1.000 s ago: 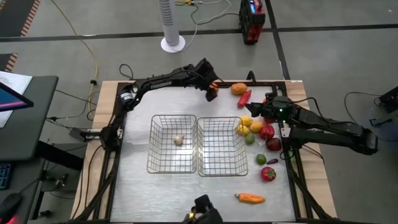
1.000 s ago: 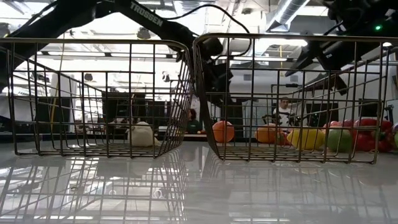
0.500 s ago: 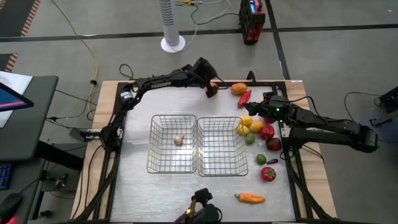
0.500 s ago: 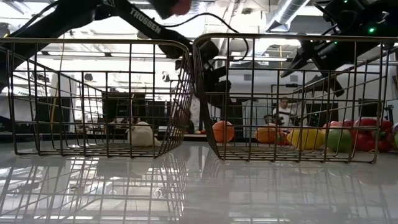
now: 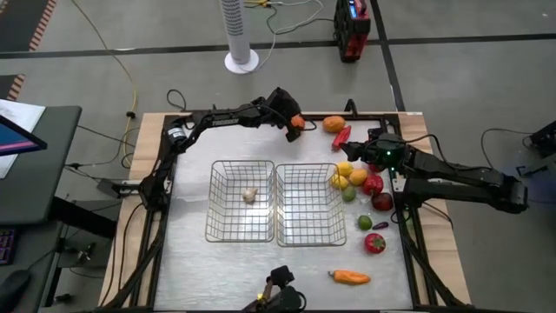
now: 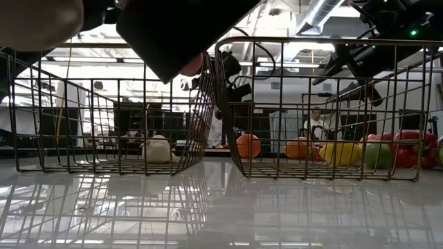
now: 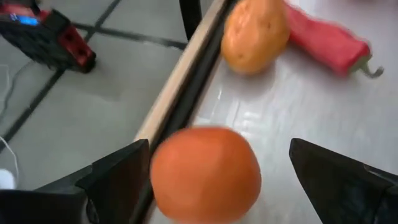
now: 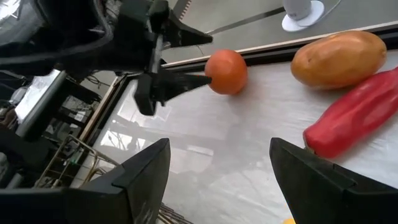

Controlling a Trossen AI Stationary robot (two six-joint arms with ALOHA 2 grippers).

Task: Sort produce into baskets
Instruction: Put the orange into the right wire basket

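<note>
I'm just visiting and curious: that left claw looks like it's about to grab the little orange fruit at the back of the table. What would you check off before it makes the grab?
1. Left claw open wide enough: ok, its fingers stand apart.
2. Orange fruit sits between the fingers: ok in the left wrist view, one finger on each side.
3. Fingers touching the fruit: cannot tell.
4. Neighbours clear of the grab: ok, the orange-yellow fruit and red pepper lie apart from it.
5. Baskets free to receive it: ok, the left basket holds only a whitish bulb; the right basket shows nothing inside.
6. Right claw out of the way: ok, it is open and hangs by the produce pile at the table's right.
</note>
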